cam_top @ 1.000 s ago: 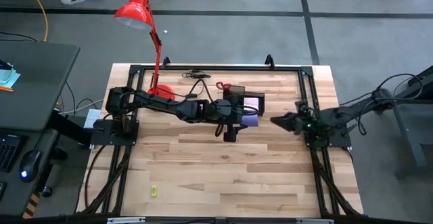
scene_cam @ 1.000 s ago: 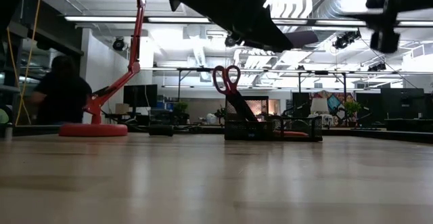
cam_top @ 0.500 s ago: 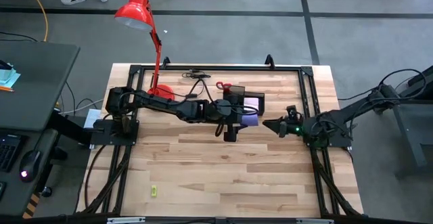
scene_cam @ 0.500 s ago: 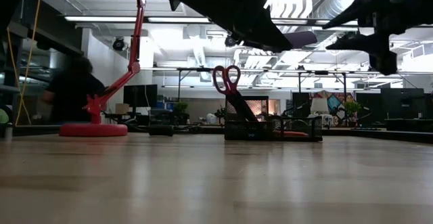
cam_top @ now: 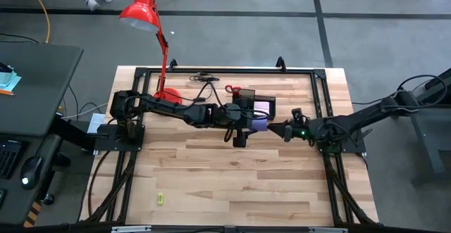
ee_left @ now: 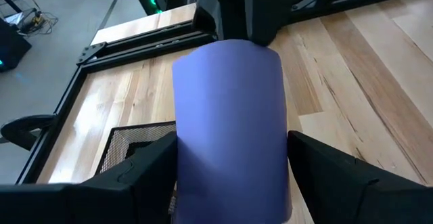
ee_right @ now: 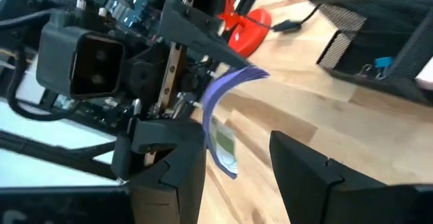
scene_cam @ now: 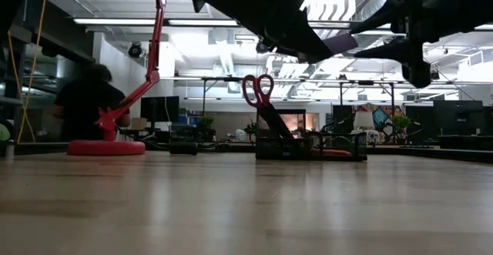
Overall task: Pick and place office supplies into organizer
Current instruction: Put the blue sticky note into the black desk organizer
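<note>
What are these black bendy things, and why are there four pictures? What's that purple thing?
They are two robot arms on a wooden table. One camera looks down from above, one sits at table height, and one rides on each arm's wrist. The left gripper holds up a purple note pad, bent between its fingers. The right gripper reaches toward the pad with its fingers apart, holding nothing yet. Behind them stands a black organizer with red scissors in it. A red lamp stands at the table's back.
</note>
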You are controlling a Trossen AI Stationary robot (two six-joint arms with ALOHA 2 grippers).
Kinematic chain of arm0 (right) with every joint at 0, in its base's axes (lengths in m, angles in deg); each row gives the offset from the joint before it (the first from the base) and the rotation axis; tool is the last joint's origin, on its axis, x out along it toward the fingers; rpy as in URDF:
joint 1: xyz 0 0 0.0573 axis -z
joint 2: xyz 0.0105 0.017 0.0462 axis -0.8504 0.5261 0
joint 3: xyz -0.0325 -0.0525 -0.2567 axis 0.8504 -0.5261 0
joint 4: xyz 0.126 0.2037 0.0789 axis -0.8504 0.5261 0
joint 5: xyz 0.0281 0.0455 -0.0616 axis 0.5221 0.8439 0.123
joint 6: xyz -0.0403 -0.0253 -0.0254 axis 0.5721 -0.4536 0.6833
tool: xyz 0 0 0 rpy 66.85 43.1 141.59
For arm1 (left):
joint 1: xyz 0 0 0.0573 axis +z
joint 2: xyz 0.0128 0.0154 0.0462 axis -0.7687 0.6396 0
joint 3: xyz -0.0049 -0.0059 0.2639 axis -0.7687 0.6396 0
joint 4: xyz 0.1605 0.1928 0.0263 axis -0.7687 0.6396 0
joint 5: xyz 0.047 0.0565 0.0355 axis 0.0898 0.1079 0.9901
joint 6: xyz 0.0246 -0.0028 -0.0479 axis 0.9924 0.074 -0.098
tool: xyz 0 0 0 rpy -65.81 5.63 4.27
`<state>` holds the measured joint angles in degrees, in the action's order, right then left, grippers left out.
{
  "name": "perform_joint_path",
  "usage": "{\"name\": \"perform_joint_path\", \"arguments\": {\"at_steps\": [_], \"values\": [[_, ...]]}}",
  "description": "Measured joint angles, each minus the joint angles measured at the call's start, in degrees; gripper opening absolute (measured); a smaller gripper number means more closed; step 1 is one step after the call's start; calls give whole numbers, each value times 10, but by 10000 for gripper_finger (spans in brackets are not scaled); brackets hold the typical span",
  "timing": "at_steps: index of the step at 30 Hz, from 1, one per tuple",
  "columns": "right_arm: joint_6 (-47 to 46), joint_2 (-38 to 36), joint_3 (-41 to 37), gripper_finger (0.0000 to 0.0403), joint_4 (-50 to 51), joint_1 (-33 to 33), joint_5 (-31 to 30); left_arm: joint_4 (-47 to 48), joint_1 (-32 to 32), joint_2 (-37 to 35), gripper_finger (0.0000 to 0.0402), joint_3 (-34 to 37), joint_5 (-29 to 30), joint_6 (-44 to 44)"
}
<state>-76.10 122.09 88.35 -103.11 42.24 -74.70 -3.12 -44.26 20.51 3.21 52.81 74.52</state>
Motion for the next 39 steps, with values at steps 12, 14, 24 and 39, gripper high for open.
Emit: {"name": "perform_joint_path", "arguments": {"at_steps": [12,14,24,39], "values": [[0,11,0,154,-26,15,45,31,0,0,238,0,0,-20],[1,7,0,154,-26,13,48,36,0,0,220,0,0,-23],[-3,45,0,154,-75,10,44,30,0,0,165,0,-2,-23],[13,136,18,153,-140,37,33,30,0,0,183,0,-9,-23]]}}
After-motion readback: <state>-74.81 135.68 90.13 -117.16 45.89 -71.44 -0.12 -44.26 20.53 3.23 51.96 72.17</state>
